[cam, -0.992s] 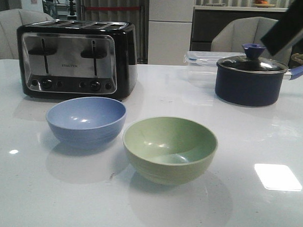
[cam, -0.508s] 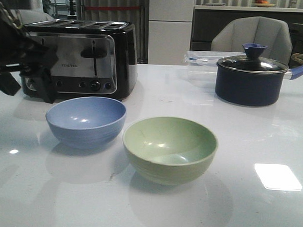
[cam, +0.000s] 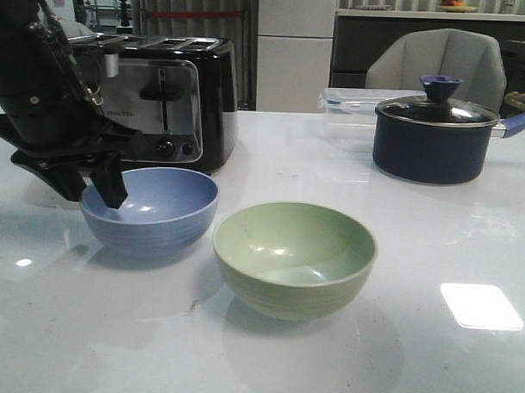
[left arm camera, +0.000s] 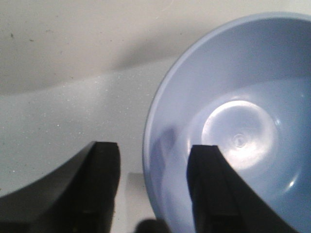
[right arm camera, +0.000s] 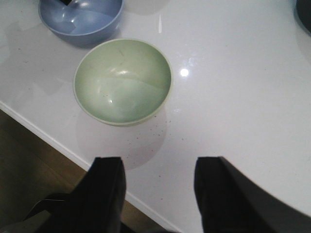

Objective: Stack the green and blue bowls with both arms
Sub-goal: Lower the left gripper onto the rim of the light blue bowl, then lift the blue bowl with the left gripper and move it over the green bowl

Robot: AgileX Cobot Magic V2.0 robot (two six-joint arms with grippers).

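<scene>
Right now my left gripper (left arm camera: pixel 153 187) sits spread across the rim of the blue bowl (cam: pixel 150 208) at left-centre of the front view — one finger inside, one outside — and closing off-centre could tip it toward the green bowl (cam: pixel 293 256) just beside it, while my right gripper (right arm camera: pixel 158 194) hangs open above.

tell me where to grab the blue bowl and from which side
Grip the blue bowl by its thin rim on the side away from the green bowl, coming down from above. It sits upright and open, so one finger can go inside and one outside the wall. The left gripper, jaws open, already straddles the rim that way, and the toaster behind leaves that side free.
</scene>
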